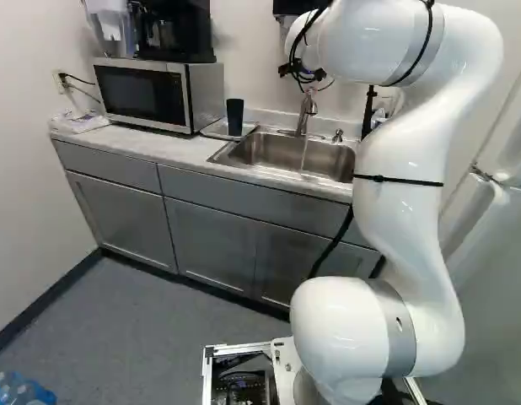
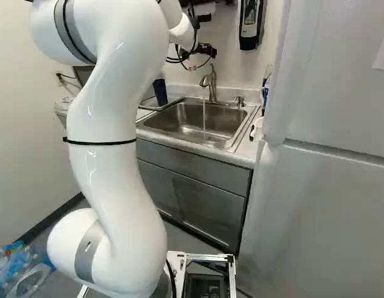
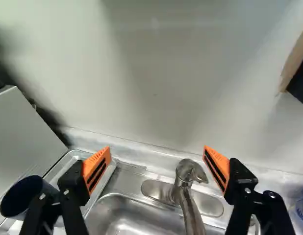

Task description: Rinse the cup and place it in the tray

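- Left base view: cup [image 1: 235, 116] upright in tray [image 1: 211, 132], left of sink [image 1: 283, 152].
- Base views: water [image 2: 204, 121] runs from tap [image 2: 211, 84].
- Wrist view: fingers [image 3: 97, 169] open wide; cup's mouth shows.

A pale countertop [image 1: 178, 152] is supporting a microwave [image 1: 151, 94], with a tray [image 1: 215, 129] and white packet [image 1: 80, 121] flanking it, and is framing a steel sink [image 1: 273, 153].

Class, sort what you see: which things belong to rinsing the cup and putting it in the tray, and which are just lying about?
Belong to the job:
cup, on the tray
sink
faucet, water running
gripper, open

Just lying about:
microwave
black appliance on top of it
wall dispenser
refrigerator
bottles on the floor
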Tool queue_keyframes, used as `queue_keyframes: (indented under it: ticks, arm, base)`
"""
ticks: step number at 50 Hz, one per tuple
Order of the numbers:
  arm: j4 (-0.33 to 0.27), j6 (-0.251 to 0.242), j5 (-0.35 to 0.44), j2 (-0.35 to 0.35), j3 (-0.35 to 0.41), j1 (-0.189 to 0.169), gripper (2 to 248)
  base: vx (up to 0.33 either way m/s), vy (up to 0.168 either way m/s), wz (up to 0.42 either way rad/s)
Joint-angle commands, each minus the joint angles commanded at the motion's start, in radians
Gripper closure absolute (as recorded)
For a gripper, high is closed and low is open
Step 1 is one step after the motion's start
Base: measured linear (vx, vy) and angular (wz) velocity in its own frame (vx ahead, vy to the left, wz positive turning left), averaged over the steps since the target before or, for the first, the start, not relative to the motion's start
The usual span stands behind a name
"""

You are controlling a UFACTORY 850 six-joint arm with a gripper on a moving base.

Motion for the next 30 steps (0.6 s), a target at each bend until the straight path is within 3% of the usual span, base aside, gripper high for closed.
queue_keyframes:
  ticks: [30]
  arm:
    - [0.000, 0.000, -0.006, -0.004, 0.009, 0.001, 3]
  base:
    - [0.000, 0.000, 0.000]
